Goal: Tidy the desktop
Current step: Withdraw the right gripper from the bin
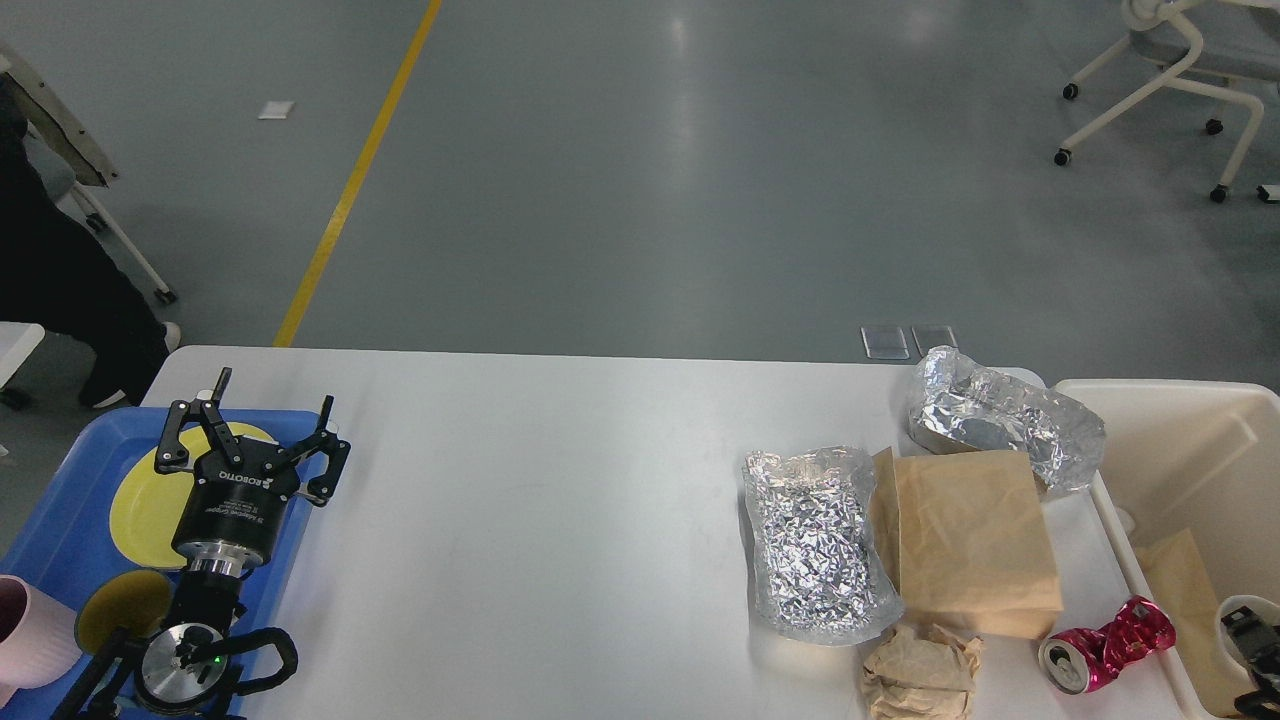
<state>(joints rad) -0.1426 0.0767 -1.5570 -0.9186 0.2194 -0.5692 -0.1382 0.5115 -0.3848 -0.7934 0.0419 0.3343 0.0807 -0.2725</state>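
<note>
White desktop spreads rightward of the open left hand.

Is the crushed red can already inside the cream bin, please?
No, the crushed red can lies on the desktop, just outside the wall of the cream bin.

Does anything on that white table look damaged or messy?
Yes. A crushed pink can lies on its side near the desktop's right front corner, beside a crumpled brown paper wad. Two wrinkled foil packs look used.
</note>
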